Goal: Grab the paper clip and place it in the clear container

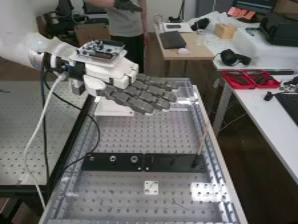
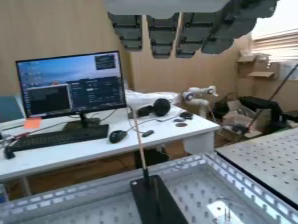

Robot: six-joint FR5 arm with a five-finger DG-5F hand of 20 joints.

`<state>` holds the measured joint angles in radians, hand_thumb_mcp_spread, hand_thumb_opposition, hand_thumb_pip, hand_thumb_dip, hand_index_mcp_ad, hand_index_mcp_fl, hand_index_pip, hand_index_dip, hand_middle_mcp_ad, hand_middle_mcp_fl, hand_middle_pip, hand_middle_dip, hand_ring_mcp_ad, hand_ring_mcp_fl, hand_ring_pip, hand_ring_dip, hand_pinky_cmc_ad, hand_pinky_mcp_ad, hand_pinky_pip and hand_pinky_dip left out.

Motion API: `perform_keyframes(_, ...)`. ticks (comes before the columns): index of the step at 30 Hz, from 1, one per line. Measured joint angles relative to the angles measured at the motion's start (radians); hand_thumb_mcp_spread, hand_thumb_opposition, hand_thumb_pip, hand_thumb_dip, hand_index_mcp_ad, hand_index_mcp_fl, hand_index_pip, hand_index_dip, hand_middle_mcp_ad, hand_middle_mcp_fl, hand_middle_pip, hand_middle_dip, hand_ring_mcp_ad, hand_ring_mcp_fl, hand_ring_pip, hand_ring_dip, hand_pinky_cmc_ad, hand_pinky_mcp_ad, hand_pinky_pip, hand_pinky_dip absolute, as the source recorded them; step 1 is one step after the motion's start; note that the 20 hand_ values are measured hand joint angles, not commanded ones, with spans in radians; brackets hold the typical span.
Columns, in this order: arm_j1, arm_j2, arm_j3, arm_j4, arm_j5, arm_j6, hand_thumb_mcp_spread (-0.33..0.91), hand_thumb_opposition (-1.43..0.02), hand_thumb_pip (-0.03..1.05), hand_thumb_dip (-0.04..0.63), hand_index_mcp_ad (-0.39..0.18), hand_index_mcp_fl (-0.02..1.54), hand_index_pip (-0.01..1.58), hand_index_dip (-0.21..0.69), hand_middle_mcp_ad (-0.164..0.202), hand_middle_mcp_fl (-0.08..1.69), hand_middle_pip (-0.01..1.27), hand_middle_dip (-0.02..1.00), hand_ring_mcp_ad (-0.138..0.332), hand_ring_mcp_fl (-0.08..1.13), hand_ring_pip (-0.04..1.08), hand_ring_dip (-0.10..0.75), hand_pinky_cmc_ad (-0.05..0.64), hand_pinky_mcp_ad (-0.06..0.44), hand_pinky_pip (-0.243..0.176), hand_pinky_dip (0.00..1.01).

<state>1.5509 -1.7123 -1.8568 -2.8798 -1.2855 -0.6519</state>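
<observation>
One dark grey hand hangs above the far part of the perforated bench, its fingers extended and loosely relaxed, gripping nothing. A white flat piece lies beneath it. On the bench, in the high view, a thin wire-like piece, possibly the paper clip though too faint to be certain, lies between a small white plate and the bench's near end. A black strip with round metal parts lies crosswise farther up, and a slender stick stands slightly tilted at one end of it.
</observation>
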Motion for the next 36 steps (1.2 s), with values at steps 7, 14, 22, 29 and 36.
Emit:
perform_keyframes(7, 0.009, -0.061, -0.043, 0.036, 0.123, 0.064, 0.36, -0.51, 0.4, 0.129, -0.087, 0.14, 0.07, 0.035, 0.065, 0.1, 0.1, 0.07, 0.049, 0.0, 0.05, 0.023, 0.141, 0.152, 0.002, 0.14)
perform_keyframes(14, -0.041, -0.111, -0.041, 0.05, 0.103, 0.072, 0.38, -0.64, 0.45, 0.154, -0.108, 0.23, 0.09, 0.052, 0.061, 0.12, 0.1, 0.09, 0.063, -0.01, 0.09, 0.045, 0.267, 0.227, 0.002, 0.19)
perform_keyframes(22, -0.14, -0.194, 0.0, 0.076, 0.037, 0.076, 0.41, -0.71, 0.47, 0.18, -0.101, 0.31, 0.24, 0.075, 0.066, 0.13, 0.12, 0.11, 0.086, -0.01, 0.1, 0.056, 0.302, 0.265, 0.003, 0.2)
perform_keyframes(29, -0.196, -0.245, 0.053, 0.079, -0.044, 0.048, 0.43, -0.74, 0.48, 0.208, -0.101, 0.33, 0.5, 0.101, 0.066, 0.13, 0.12, 0.13, 0.086, 0.0, 0.11, 0.061, 0.312, 0.265, 0.005, 0.2)
perform_keyframes(36, -0.246, -0.289, 0.103, 0.082, -0.137, 0.005, 0.43, -0.77, 0.48, 0.215, -0.101, 0.32, 0.69, 0.101, 0.066, 0.13, 0.12, 0.13, 0.086, 0.0, 0.1, 0.065, 0.312, 0.265, 0.002, 0.19)
